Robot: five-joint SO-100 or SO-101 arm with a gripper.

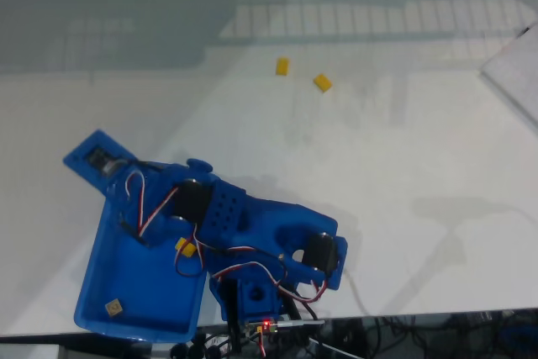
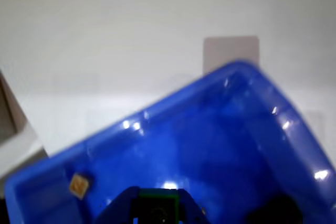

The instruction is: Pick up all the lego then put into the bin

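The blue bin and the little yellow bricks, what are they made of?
The bin looks like glossy plastic: bright glints run along its smooth rounded rim. The two yellow bricks on the white table are probably hard plastic too, but too small to tell their finish.

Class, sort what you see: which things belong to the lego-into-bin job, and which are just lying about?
Job: left yellow brick, right yellow brick, tan brick, blue bin.
Lying about: white sheet at right edge, cables by the arm's base.
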